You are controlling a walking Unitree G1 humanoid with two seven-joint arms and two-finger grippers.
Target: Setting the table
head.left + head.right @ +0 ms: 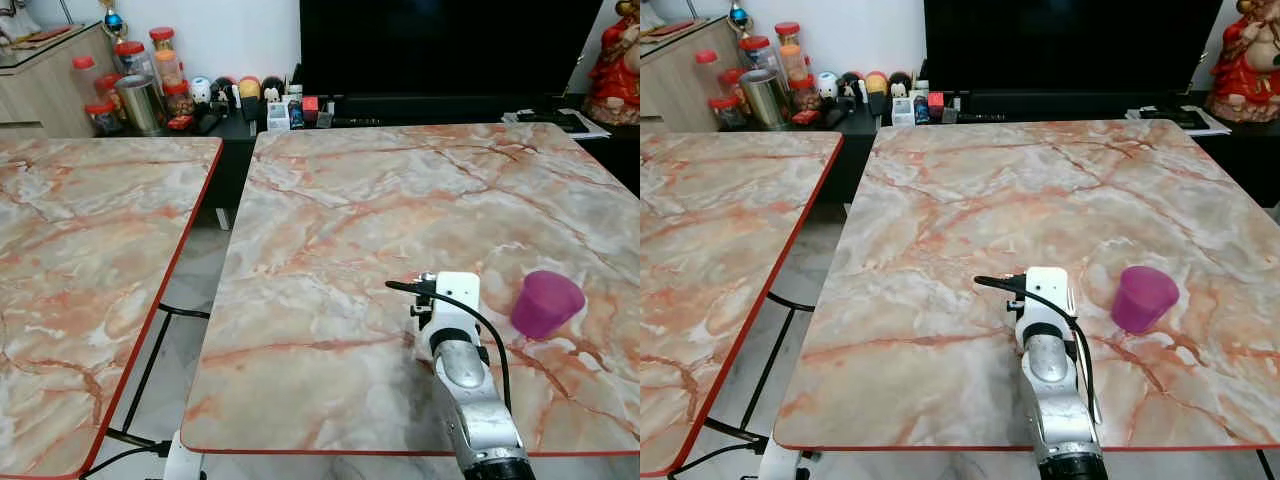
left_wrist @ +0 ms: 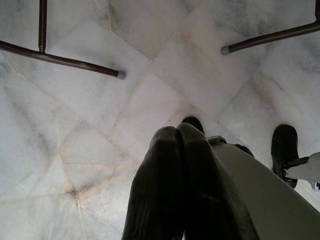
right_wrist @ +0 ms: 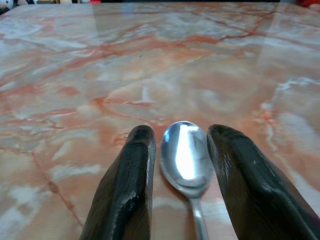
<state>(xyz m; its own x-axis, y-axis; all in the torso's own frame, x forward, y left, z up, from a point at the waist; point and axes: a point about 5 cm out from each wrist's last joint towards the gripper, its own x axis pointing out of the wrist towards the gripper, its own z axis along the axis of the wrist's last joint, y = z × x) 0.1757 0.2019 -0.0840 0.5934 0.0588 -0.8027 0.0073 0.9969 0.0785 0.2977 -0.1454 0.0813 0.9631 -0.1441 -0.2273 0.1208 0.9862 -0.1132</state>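
- The right gripper [image 3: 180,165] sits low over the marble table [image 1: 330,200], its fingers spread apart with a metal spoon [image 3: 185,155] lying between them; small gaps show on both sides of the bowl, so it has hold of nothing
- The spoon rests flat on the tabletop, bowl pointing away from the wrist, handle running back under the gripper
- A purple cup [image 1: 546,302] stands upright on the same table, near the right arm's wrist, to the robot's right
- The left gripper [image 2: 180,165] hangs idle over the tiled floor, its fingers pressed together and empty
- Risk, as I judge it: a flat spoon on slick marble may skid or pivot away if the fingers close unevenly
- Pressing down too hard could scrape the fingertips against the table
- A sideways swing of the right arm could knock the cup and send it rolling toward the table edge
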